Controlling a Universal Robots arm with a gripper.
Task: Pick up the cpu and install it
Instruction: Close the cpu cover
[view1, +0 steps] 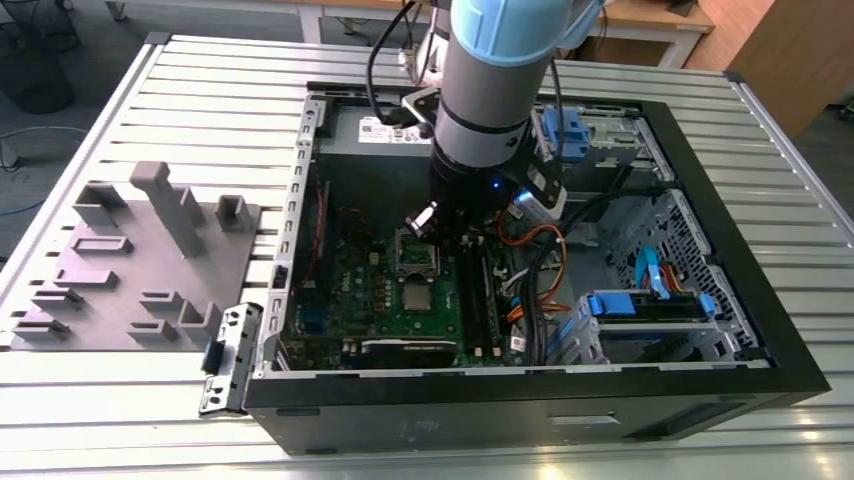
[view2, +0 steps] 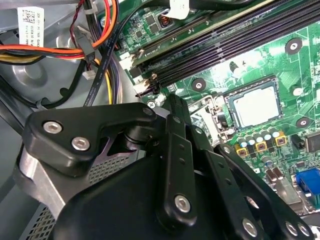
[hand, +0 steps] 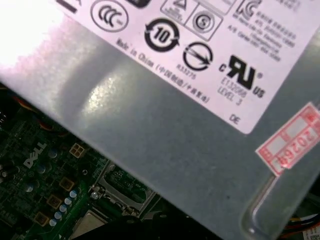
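Pincer (view2: 174, 102): black linkages hung low inside the computer case (view1: 534, 410); pressed together, holding nothing.
Cpu (view2: 255, 104): lay flat in its socket on the green motherboard (view1: 354, 290), near the pincer but apart from it.
Second wrist view: orange, yellow and black cables (view2: 95, 55); memory slots (view2: 225, 45).
First wrist view: grey metal box (hand: 165, 130) bore a white printed label (hand: 200, 40) and a red-and-white sticker (hand: 292, 142).
Surface: slatted metal table (view1: 160, 80); grey fixture (view1: 134, 260) at the exterior view's left.
Room: grey floor (view1: 200, 20), wooden furniture (view1: 781, 50).
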